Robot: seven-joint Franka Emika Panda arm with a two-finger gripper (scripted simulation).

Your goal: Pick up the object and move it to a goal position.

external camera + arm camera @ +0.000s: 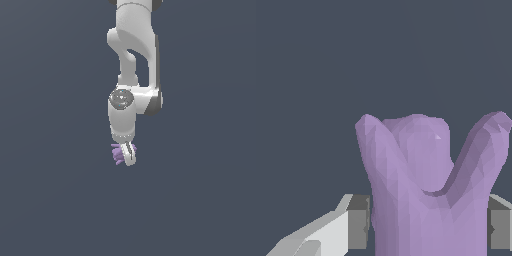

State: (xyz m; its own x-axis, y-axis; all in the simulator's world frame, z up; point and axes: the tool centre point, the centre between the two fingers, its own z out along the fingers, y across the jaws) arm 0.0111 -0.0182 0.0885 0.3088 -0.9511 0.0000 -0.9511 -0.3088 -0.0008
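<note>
The object (118,154) is a small light-purple lump with short prongs, poking out on the exterior view's left of my white fingers. My gripper (128,156) hangs straight down from the arm and is shut on it. In the wrist view the object (428,190) fills the space between the two grey pads (358,222), and both pads press against its sides. Three thick prongs rise from the lump there. Its lower part is hidden by the frame edge.
A plain dark grey-blue surface (50,200) lies all around, with no other objects or edges in view. The white arm (132,55) comes down from the top of the exterior view.
</note>
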